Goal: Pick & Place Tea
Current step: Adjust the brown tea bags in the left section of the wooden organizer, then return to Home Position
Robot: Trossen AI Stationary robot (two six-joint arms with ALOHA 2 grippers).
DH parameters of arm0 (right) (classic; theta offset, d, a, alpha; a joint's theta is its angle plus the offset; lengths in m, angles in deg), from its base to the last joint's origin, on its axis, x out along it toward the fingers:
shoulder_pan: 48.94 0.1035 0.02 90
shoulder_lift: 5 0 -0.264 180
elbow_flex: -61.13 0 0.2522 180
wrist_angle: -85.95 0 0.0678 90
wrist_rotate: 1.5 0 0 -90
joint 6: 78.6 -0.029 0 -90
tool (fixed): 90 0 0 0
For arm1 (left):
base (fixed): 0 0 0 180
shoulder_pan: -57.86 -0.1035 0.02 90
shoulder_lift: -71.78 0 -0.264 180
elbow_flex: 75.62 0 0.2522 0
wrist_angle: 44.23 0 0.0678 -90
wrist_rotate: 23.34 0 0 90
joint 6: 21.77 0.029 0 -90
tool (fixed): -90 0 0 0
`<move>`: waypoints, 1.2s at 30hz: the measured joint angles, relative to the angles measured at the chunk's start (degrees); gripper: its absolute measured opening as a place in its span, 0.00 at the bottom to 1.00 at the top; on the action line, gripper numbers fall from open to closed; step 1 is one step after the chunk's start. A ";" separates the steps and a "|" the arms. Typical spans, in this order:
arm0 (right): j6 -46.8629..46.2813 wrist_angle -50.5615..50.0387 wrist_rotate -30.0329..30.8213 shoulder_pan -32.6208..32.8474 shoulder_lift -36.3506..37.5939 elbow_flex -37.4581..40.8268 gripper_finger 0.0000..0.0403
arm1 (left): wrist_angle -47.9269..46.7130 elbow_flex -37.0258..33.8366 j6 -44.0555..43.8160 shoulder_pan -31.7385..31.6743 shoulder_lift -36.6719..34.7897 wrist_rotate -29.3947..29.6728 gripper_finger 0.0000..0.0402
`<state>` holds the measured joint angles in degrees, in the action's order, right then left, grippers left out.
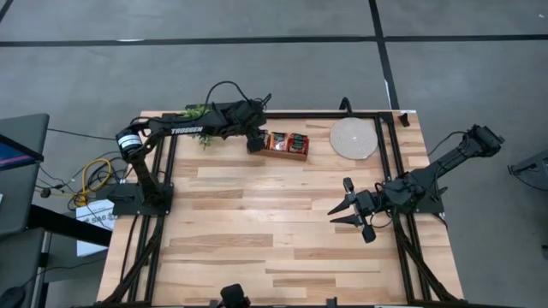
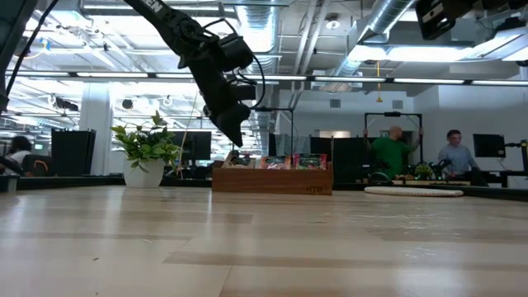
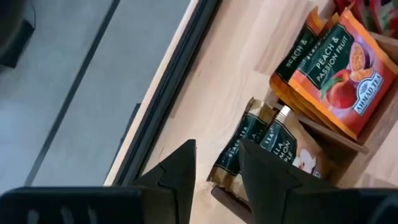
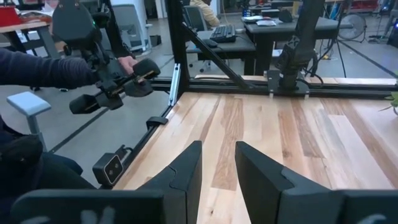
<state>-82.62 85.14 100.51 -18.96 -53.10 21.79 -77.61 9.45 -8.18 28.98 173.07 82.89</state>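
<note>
Tea sachets [image 1: 288, 142] sit upright in a brown wooden tray [image 1: 285, 153] near the table's far edge, at about twelve o'clock from the centre of the wooden table [image 1: 257, 222] in the high view. In the left wrist view an orange sachet [image 3: 341, 73] printed "Peach & Passion Fruit" leans in one compartment, and paler sachets with dark green top bands [image 3: 261, 146] stand in the end compartment just beside it.

The left gripper [image 1: 254, 142] hangs at the tray's nine o'clock end, tilted down toward it; in the low view it hovers just above the tray's end, not touching. Its fingers [image 3: 267, 174] stand parted with a clear gap, grasping nothing, and the pale sachets lie just past the fingertips.

The right gripper [image 1: 349, 212] waits at about four o'clock on the table, well apart from the tray, pointing toward nine o'clock. Its fingers [image 4: 186, 171] are parted over bare wood, empty.

A round pale disc [image 1: 354, 138] lies at the tray's three o'clock side, near the far edge. A potted plant [image 2: 147, 150] stands at the far left corner. Beyond the table, a person's hand [image 4: 127, 64] holds a dark control handle, and two people [image 2: 388, 153] stand in the room behind
</note>
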 joint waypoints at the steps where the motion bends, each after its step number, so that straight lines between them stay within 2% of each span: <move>1: -0.21 0.00 0.00 0.00 0.00 0.00 0.22 | -0.04 0.00 -0.36 0.00 0.00 -0.07 0.29; 14: -0.54 0.37 0.09 1.52 0.00 0.00 0.22 | -2.63 0.04 -2.60 -0.24 3.80 2.09 0.29; 21: -0.52 0.28 0.11 1.51 0.00 0.00 0.22 | -6.37 0.04 -5.74 0.12 3.26 2.74 0.29; 36: -0.52 0.39 0.09 1.51 0.00 0.00 0.22 | -7.23 0.04 -8.39 1.38 -0.22 4.41 0.29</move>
<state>-83.14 85.53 100.59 -17.45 -53.10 21.79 -84.84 9.50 -16.58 30.35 172.86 87.29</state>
